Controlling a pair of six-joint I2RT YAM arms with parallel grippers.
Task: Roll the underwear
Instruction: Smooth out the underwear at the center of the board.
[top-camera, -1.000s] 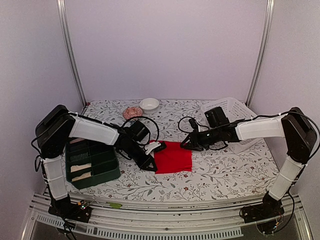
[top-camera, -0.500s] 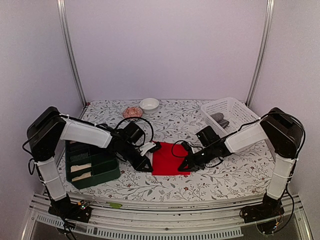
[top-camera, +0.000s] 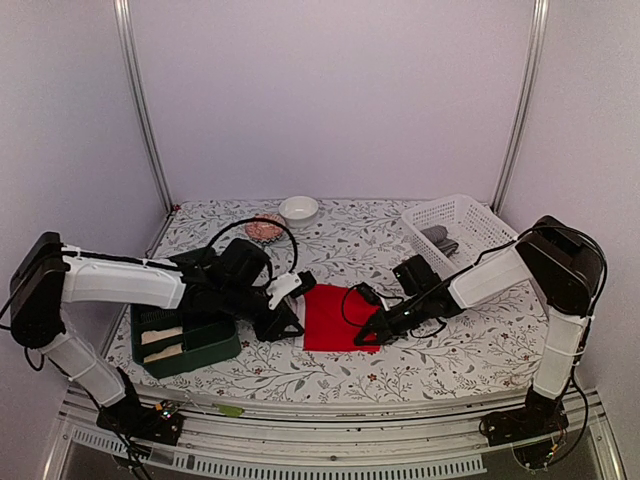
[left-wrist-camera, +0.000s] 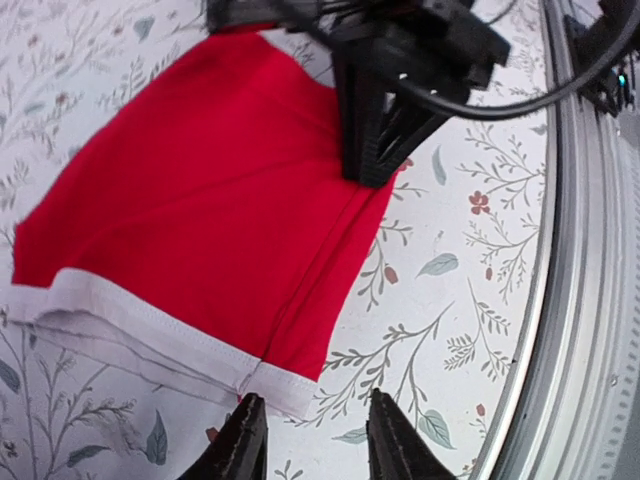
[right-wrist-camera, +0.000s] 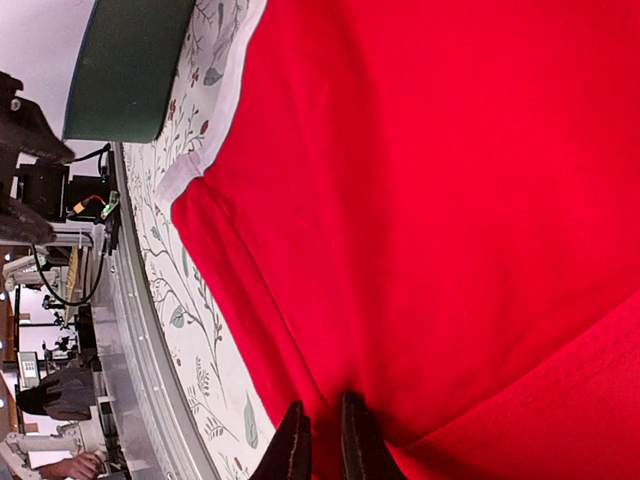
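Observation:
The red underwear (top-camera: 340, 316) lies flat on the floral table, its white waistband toward the left arm. It fills the upper left of the left wrist view (left-wrist-camera: 200, 200) and most of the right wrist view (right-wrist-camera: 450, 200). My left gripper (top-camera: 283, 322) is open at the near left corner. Its fingertips (left-wrist-camera: 243, 440) hover above the table just short of the waistband corner and hold nothing. My right gripper (top-camera: 372, 338) is at the near right edge. Its fingers (right-wrist-camera: 357, 435) are nearly closed, pinching a fold of the red cloth. Grey rolled pieces (top-camera: 437, 238) lie in the white basket (top-camera: 470, 212).
A green box (top-camera: 200, 345) with cream pieces inside stands left of the cloth, beside the left arm. A white bowl (top-camera: 299, 208) and a pink round item (top-camera: 265, 225) sit at the back. The metal table rail (left-wrist-camera: 590, 260) runs close to the near edge.
My right gripper moved from the cloth's far right corner to its near right edge and closed on it. The left arm swung leftward, its gripper rising but staying at the near left corner.

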